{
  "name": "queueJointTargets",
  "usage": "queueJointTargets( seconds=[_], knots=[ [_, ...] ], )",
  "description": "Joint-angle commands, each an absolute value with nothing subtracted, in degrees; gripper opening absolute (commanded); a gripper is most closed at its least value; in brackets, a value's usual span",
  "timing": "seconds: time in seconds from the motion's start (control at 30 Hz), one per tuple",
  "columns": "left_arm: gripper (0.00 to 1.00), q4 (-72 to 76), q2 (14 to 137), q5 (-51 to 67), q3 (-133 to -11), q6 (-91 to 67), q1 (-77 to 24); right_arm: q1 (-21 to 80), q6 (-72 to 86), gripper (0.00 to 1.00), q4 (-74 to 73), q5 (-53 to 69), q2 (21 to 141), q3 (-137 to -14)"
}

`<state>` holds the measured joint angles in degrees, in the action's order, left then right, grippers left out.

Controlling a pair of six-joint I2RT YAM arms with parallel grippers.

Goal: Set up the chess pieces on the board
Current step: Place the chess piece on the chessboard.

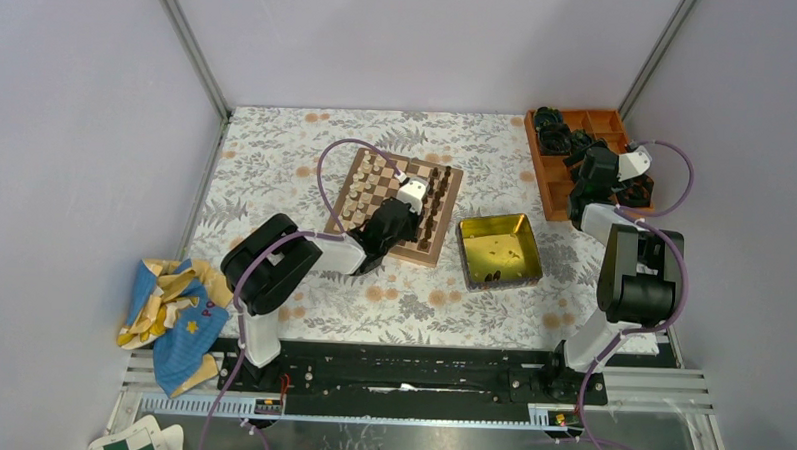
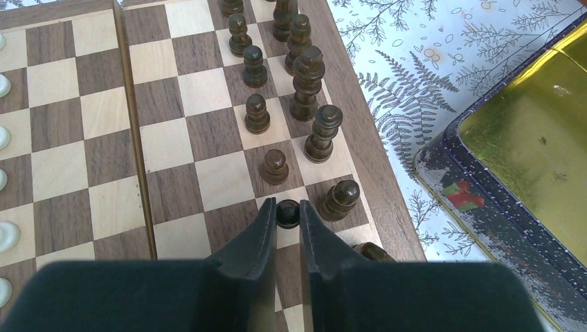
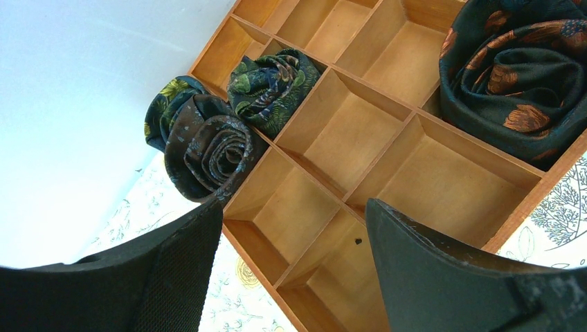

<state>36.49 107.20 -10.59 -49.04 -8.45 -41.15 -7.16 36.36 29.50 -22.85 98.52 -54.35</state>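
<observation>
As dark pawn [image 2: 287,215] sits between its tips, left end effector [image 2: 287,205] gripping it narrowly

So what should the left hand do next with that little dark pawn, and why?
Probably open the left hand and let the dark pawn go. The hand is shut on it, and it already lines up with the row of dark pawns on the board. I can't tell if it touches the square yet.
</observation>
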Motion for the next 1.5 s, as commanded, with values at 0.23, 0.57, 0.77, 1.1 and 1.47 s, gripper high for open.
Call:
queueJointTargets(
  seconds=[0.23,0.57,0.77,1.1,1.47],
  knots=[
    [0.15,40.3,108.6,-12.5,-50.4,-9.2,-40.9,-7.2,36.8,0.82,32.2,-22.6,98.7,-54.7],
    [0.27,40.2,108.5,-12.4,-50.5,-9.4,-40.9,-7.2,36.8,0.82,32.1,-22.3,98.8,-54.8],
    [0.30,40.2,108.4,-12.4,-50.4,-9.5,-40.9,-7.2,37.0,0.82,32.2,-21.9,98.9,-54.8],
    [0.39,40.0,106.4,-13.0,-49.5,-9.4,-40.9,-6.8,34.4,0.81,34.3,-20.6,97.9,-54.1],
    [0.64,35.5,96.2,-15.2,-47.7,-9.9,-40.9,-2.9,27.0,0.81,28.6,-17.3,96.1,-58.9]
  ],
)
